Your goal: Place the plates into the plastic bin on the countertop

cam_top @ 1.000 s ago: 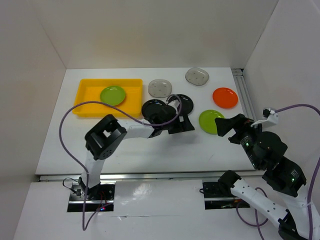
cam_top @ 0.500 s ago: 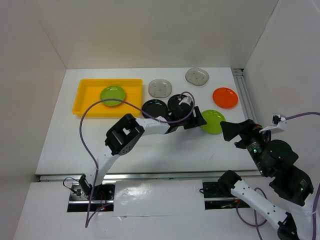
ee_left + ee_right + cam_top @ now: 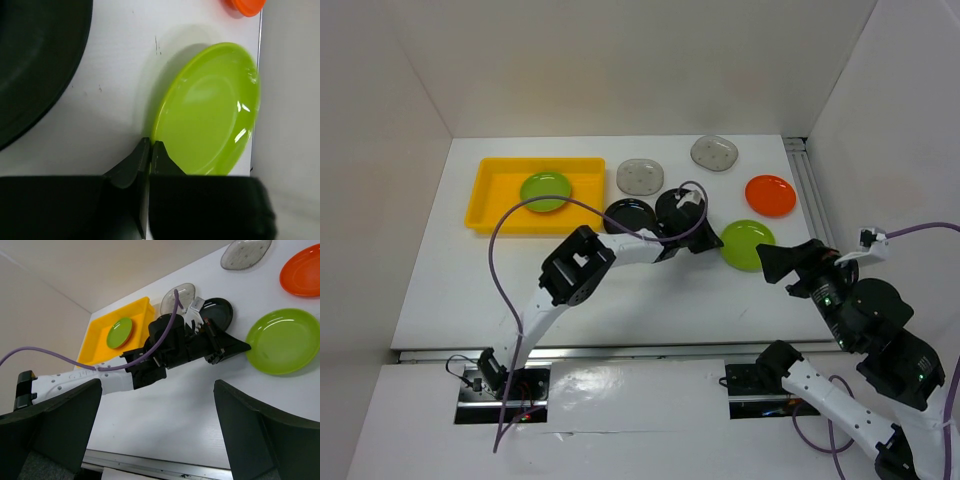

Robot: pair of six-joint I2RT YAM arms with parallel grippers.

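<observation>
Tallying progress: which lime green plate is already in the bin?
The left green plate, lying inside the yellow bin. The other green plate sits on the countertop by the left gripper.

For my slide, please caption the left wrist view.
Left claw pinching the rim of a lime green plate on the white countertop.

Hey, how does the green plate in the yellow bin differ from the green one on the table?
The bin plate lies inside the yellow bin; the table plate sits on the countertop. The left gripper is closed on the table plate's rim; nothing touches the bin plate. The bin plate is alone in the bin; the table plate has an orange plate nearby. Both are round, shallow and lime green.
</observation>
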